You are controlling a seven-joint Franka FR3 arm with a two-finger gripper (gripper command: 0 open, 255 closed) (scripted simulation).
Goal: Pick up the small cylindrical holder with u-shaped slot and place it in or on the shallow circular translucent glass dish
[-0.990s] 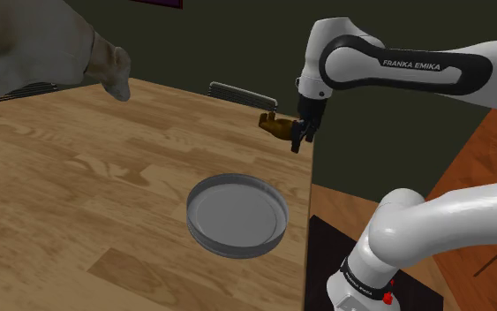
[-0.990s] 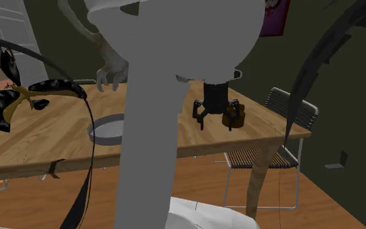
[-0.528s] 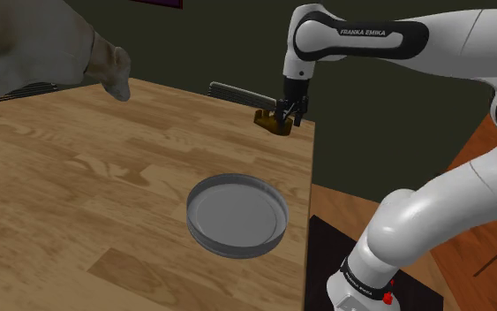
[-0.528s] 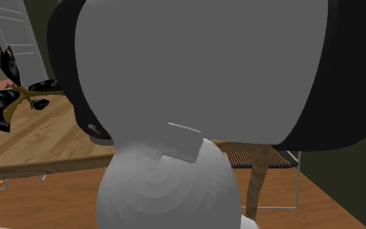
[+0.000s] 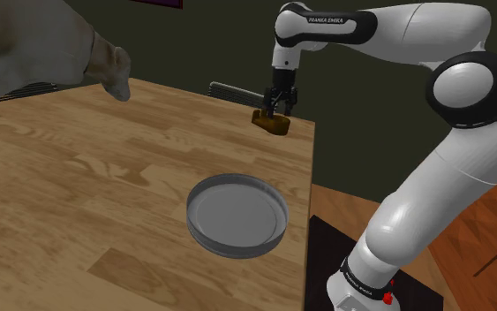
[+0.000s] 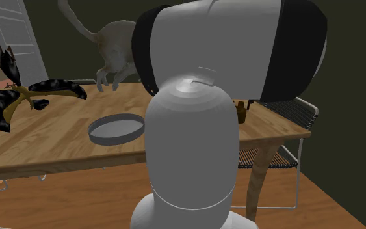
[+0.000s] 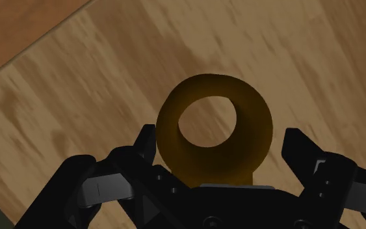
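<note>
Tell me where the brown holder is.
In the shoulder view the brown holder stands near the far right corner of the table, beyond the dish, straddled by the open gripper.

Brown ring-shaped holder (image 7: 249,153) between spread pincer (image 7: 220,135) fingers, over wooden tabletop (image 7: 77,97).

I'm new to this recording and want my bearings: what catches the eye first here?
The black gripper stands open astride a brown ring-shaped holder near the far corner of the wooden table, toward the shoulder view's right. A shallow grey dish lies nearer the camera, and the pale arm looms across the middle of the second exterior view.
</note>
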